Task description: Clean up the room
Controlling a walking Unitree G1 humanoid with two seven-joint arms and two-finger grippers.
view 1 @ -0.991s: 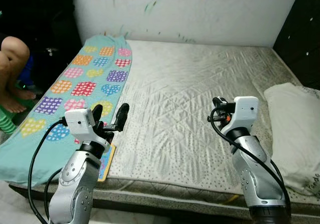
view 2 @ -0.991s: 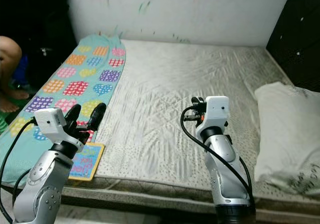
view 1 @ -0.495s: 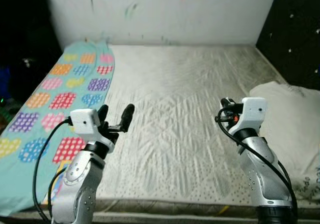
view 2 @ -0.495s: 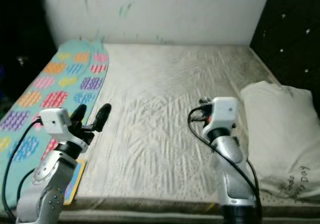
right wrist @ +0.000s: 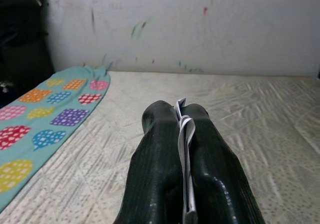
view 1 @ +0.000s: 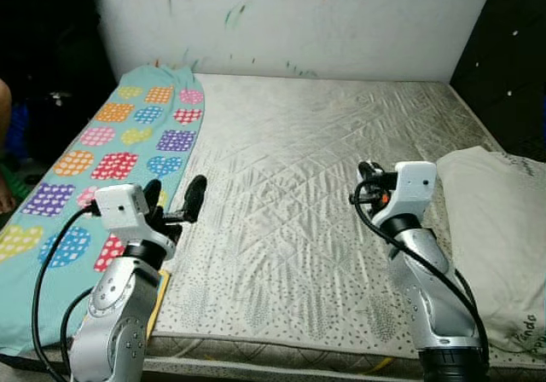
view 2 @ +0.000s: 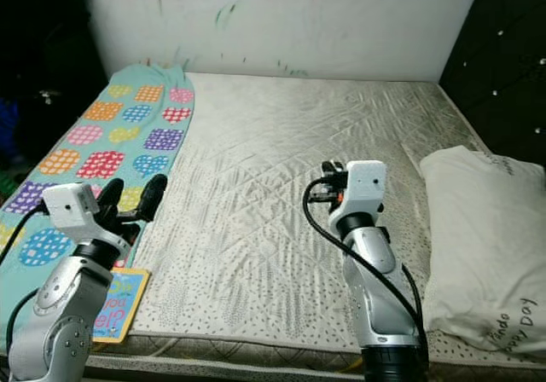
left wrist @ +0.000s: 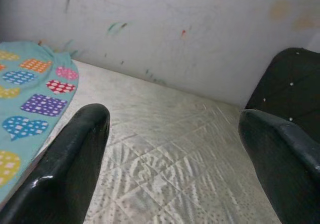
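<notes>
Bare quilted mattress (view 1: pixel 299 177) against a marked white wall (view 1: pixel 324 15); heart-print teal blanket (view 1: pixel 94 160) along its 9 o'clock edge, white pillow (view 1: pixel 499 228) at 3 o'clock, children's book (view 2: pixel 115 314) at 7 o'clock by the near edge. Risk: thin white paper scrap (right wrist: pixel 186 149) could slip from the right gripper (right wrist: pixel 185 129) (little of it is pinched) if the arm swings. Right gripper raised mid-bed, fingers closed on the scrap; left gripper (view 1: pixel 175 201) raised beside the blanket, fingers spread wide, empty.
</notes>
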